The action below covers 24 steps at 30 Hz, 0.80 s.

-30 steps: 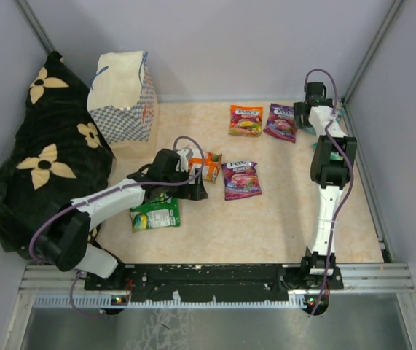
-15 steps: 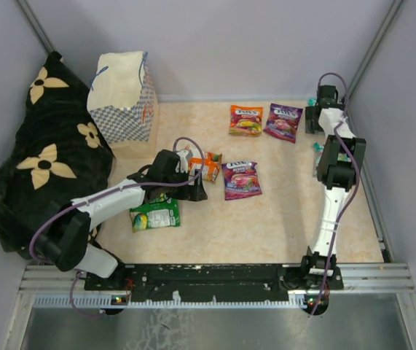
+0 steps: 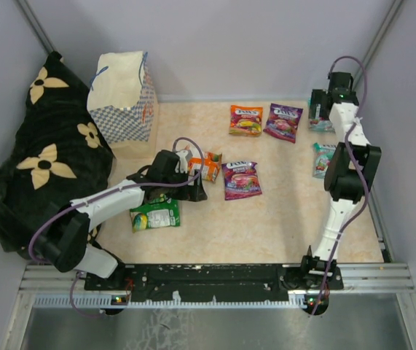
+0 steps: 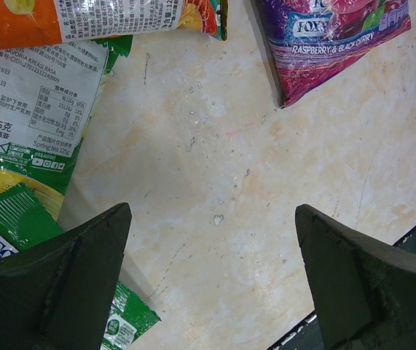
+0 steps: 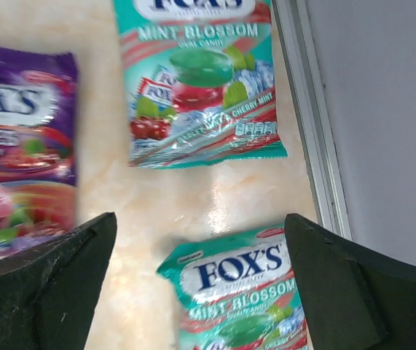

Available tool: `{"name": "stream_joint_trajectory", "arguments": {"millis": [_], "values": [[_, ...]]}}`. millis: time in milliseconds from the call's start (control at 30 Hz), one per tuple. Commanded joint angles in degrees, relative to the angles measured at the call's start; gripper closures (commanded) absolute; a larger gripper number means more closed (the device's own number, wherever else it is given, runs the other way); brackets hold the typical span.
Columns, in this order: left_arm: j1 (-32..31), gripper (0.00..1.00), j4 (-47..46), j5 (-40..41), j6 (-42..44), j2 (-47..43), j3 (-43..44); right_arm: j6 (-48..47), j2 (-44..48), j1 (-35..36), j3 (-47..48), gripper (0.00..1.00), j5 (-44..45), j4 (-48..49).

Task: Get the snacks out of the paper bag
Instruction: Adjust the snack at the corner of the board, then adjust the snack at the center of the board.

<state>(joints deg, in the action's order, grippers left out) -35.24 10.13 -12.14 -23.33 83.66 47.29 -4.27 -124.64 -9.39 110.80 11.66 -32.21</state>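
Two grippers, both spread wide, neither holding anything. Left gripper (image 3: 195,188) hovers low over the table (image 3: 280,226), between a green snack (image 3: 154,214) and a purple snack (image 3: 240,179), with an orange snack (image 3: 209,166) just beyond. Farther right, the right gripper (image 5: 199,219) hangs above two teal snacks (image 5: 200,80). More snacks (image 3: 245,119) lie near the far edge. Paper bag (image 3: 124,98) stands upright at far left, beside a black cloth (image 3: 40,153).

Paper bag (image 3: 122,91): cream top, blue-white check below, orange-red ovals on side, blue cord handles. Cloth (image 3: 44,157): black, cream flowers. Green pouch (image 3: 154,215); orange pouch (image 3: 245,120); purple pouch (image 3: 240,179), white logo. Teal pouches (image 5: 200,80): red-striped, white logo, blue lettering. Table (image 3: 280,219): mottled beige.
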Motion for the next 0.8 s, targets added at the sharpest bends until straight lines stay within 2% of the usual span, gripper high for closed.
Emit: {"name": "stream_joint_trajectory", "arguments": {"millis": [0,100,200,333,400,533,633,767], "values": [[-0.13,0.0,-0.69,0.21,-0.14,-1.3,-0.58,3.58,11.58,3.61,-3.98,0.01,-5.5,2.57],[-0.09,0.0,-1.33,0.91,-0.3,-1.3,-0.66,5.25,19.52,10.35,-15.71,0.01,-4.65,5.89],[-0.02,0.0,-1.43,2.73,0.07,-1.82,-0.21,13.06,30.03,17.68,-30.89,0.03,-7.78,13.75],[0.53,0.0,1.74,6.01,0.56,-3.32,1.65,20.04,39.45,28.72,-47.97,0.18,-9.52,22.8],[0.97,0.0,2.69,8.58,0.3,-4.61,1.61,21.44,41.42,33.89,-51.73,0.26,-8.87,24.22],[3.16,0.0,2.43,12.98,0.03,-6.6,1.0,22.84,41.18,42.09,-55.08,0.27,-2.33,24.31],[4.17,0.0,1.07,17.48,1.32,-5.91,1.99,24.5,38.29,42.84,-56.39,0.25,0.08,24.46],[4.2,0.0,1.51,25.63,4.98,-0.41,7.06,23.78,34.34,42.88,-57.37,0.25,2.43,27.21]]}}
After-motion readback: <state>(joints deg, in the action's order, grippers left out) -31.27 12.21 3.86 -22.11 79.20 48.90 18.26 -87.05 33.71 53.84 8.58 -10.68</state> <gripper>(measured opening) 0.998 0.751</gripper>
